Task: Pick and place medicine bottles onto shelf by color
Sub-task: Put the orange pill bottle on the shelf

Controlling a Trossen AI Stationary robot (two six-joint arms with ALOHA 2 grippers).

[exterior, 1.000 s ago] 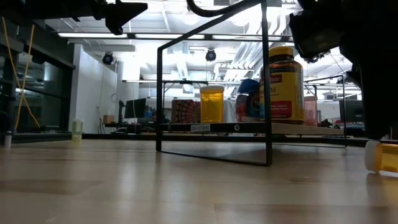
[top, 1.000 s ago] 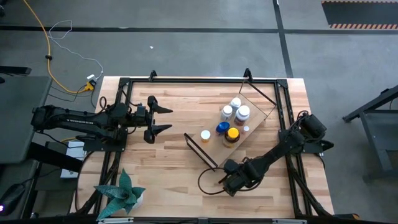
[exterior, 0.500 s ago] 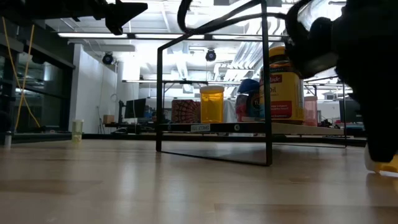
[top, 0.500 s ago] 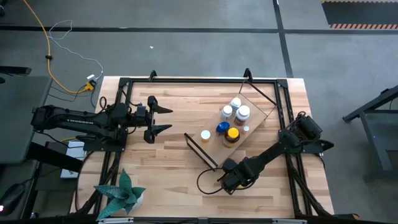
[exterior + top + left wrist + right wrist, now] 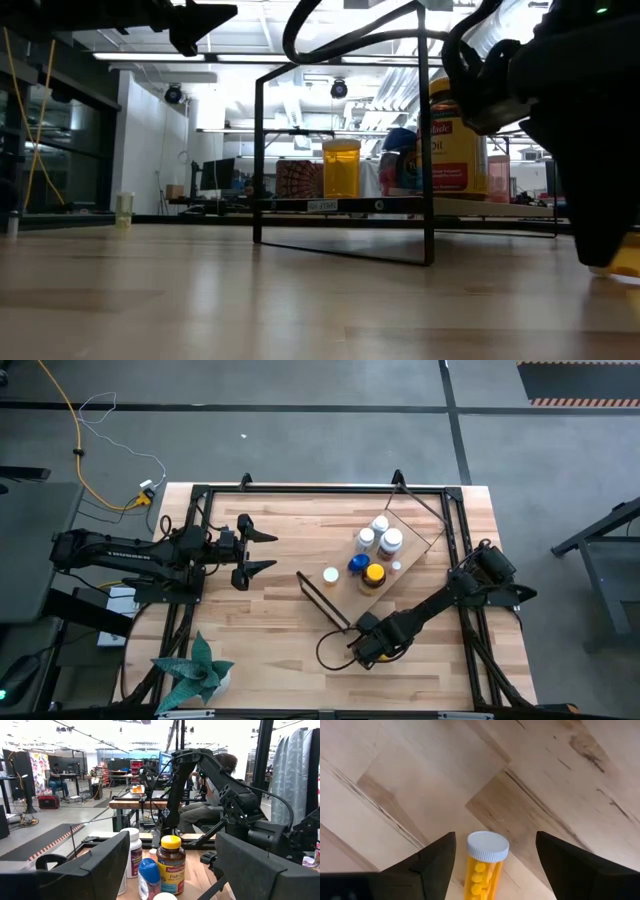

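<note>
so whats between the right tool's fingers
An orange pill bottle with a white cap, lying on the table, flanked by the open right tool; right wrist view shows it.

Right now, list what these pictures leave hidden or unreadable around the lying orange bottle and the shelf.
- Orange bottle: right wrist view cuts off its lower end; high view, the right gripper covers it; low view, only a sliver shows.
- Shelf bottles: labels too small from above; in the low view a frame post crosses the amber bottle's label.
- Blue bottle: label cut off by the left wrist view's edge.
</note>
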